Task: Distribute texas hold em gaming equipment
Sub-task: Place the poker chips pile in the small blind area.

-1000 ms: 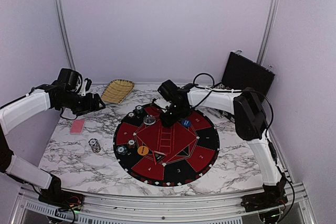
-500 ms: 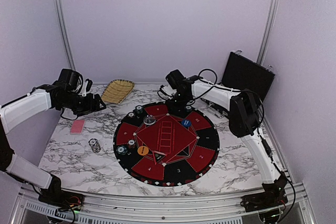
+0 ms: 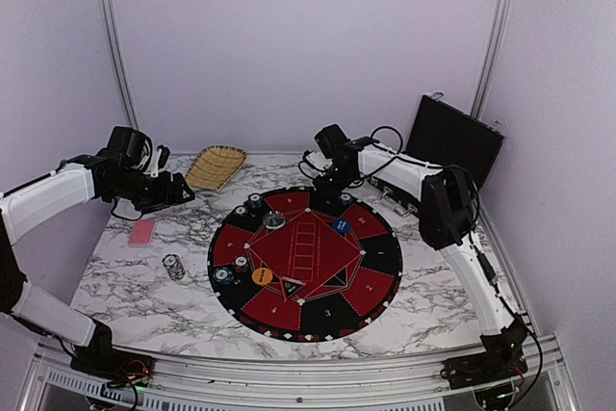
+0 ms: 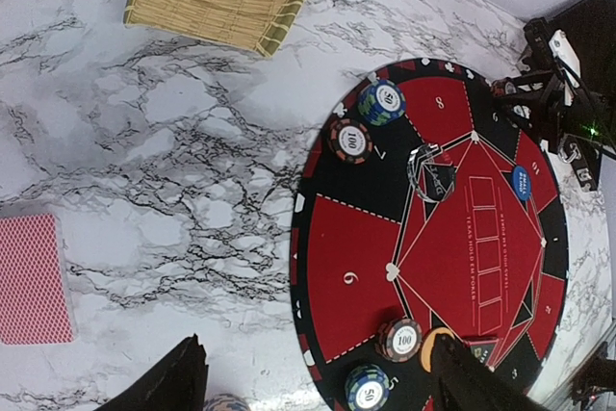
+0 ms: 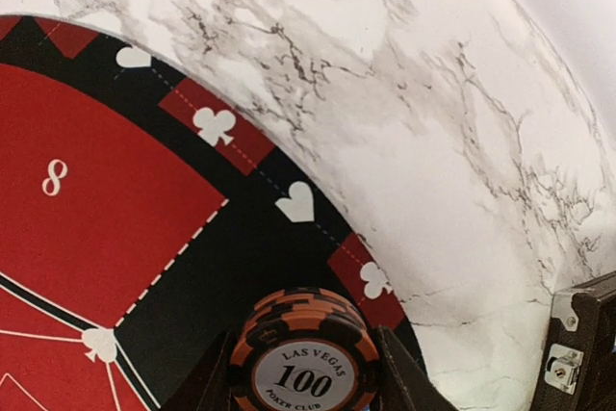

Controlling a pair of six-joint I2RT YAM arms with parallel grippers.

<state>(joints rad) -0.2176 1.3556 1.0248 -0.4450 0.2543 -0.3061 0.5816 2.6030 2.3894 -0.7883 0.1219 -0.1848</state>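
Note:
My right gripper (image 5: 306, 377) is shut on a stack of orange-and-black 100 chips (image 5: 306, 353) over a black sector at the far rim of the round mat (image 5: 115, 170); whether the stack touches the mat I cannot tell. From above that gripper (image 3: 332, 173) is at the mat's far edge. My left gripper (image 4: 322, 397) hangs open and empty over the table's left side. On the mat lie chip stacks (image 4: 382, 101) (image 4: 350, 140) (image 4: 400, 340) (image 4: 369, 392), a clear disc (image 4: 428, 172), a blue disc (image 4: 521, 183) and an orange disc (image 4: 430, 346). Pink-backed cards (image 4: 34, 279) lie off the mat.
A woven basket (image 3: 216, 165) sits at the back left. The open black case (image 3: 452, 137) stands at the back right, close behind my right arm. One more chip stack (image 3: 173, 266) stands on the marble left of the mat.
The right arm has carried its chip stack from near the mat's upper middle back and to the right, out to the far rim. The left arm has stayed put.

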